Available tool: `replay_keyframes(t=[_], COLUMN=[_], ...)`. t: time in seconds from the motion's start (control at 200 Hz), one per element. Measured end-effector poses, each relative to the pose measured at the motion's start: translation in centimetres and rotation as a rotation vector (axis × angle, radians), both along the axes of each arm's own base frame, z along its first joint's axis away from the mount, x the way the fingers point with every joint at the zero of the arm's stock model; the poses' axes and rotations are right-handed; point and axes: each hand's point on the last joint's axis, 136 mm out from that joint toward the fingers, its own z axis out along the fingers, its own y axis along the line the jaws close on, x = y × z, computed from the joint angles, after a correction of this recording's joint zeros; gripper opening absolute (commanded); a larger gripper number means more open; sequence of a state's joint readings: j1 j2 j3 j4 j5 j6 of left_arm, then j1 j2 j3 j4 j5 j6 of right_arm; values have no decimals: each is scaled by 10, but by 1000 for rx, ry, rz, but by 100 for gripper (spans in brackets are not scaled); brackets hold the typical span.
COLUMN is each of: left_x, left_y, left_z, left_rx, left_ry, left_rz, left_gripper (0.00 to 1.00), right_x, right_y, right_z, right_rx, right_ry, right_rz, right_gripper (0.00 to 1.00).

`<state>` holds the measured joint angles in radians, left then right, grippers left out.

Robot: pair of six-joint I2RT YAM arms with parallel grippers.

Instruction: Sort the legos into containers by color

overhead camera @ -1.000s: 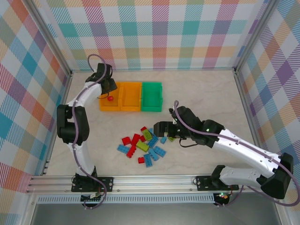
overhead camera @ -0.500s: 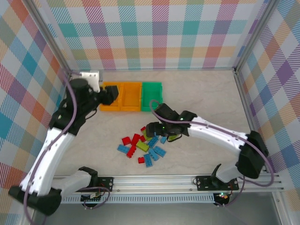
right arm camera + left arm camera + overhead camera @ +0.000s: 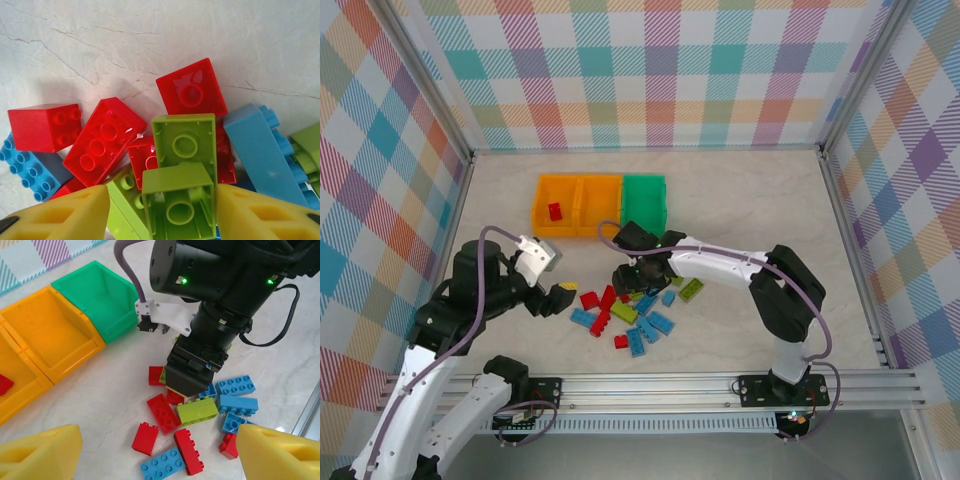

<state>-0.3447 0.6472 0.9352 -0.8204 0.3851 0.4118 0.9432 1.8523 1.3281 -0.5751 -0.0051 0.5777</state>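
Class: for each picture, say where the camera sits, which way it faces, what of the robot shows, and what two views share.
Top external: above and behind the arms, looking down; both arms, bins, legos.
Left wrist: on the left arm, facing the legos; left gripper below.
Right wrist: straight down on legos; right gripper around a lime brick.
Shared: top and left wrist both show right gripper over legos.

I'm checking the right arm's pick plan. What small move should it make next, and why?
Probably close the right gripper on the lime green brick: it lies hollow side up between the yellow fingers, atop the pile, so a squeeze should secure it for the green bin.
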Motion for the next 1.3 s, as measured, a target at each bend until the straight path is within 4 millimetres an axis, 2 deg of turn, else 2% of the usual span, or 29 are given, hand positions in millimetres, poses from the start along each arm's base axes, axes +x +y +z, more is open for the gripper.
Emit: replay_keyframes(t=[0.145,0.345,0.595,0.8,0.945,1.045,1.115,1.3], left_x=[1,2,2,4,4,2,2,7], left_y=[-2,-8,-11,-12,-13,-17,-20,-22], left_z=[-2,-8,-16,-14,-16,-16,-17,-27], left_rx=[13,17,20,16,11,-5,-22,-31], left_ry=[-7,2,2,-13,-10,-3,-5,16], left_rz=[-24,-68,-92,-92,-99,-116,-130,-122], left_gripper=[82,83,84,85,85,86,86,86], right_x=[-1,-1,0,-4,1,14,34,124], right_y=[2,2,-2,-5,-9,-12,-13,-30], right_z=[-1,-1,8,6,12,34,60,131], right_rx=[5,10,10,-2,-13,16,57,130], right_ry=[4,2,-25,-11,-42,-93,-149,-350], right_rz=[7,7,14,27,26,12,-14,-126], right_gripper=[43,35,40,33,33,33,33,34])
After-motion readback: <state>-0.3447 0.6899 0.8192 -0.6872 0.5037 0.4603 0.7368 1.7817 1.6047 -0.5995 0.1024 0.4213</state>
